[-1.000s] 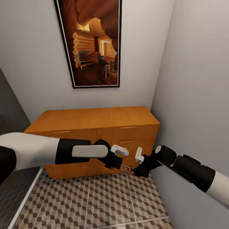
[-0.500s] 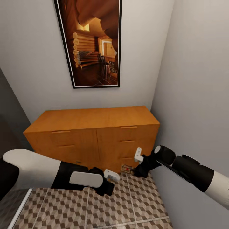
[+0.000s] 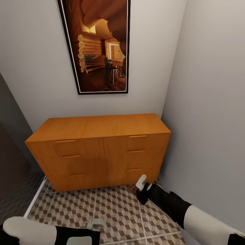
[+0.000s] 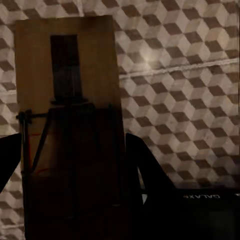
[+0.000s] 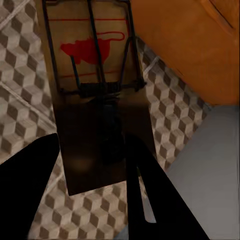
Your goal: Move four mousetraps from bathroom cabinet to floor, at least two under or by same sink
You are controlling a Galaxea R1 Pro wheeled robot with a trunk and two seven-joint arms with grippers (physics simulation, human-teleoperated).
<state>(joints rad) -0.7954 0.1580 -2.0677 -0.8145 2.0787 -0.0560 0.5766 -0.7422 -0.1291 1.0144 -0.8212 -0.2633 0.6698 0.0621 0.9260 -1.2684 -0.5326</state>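
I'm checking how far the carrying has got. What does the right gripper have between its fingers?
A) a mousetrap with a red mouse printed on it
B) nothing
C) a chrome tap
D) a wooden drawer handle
A: in the right wrist view a mousetrap printed with a red mouse sits between the dark fingers of the right gripper, above the patterned floor beside the orange cabinet.

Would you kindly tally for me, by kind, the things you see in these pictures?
Mousetraps: 2, one in the left tool, one in the right tool
Cabinets: 1
Framed pictures: 1
Total: 4
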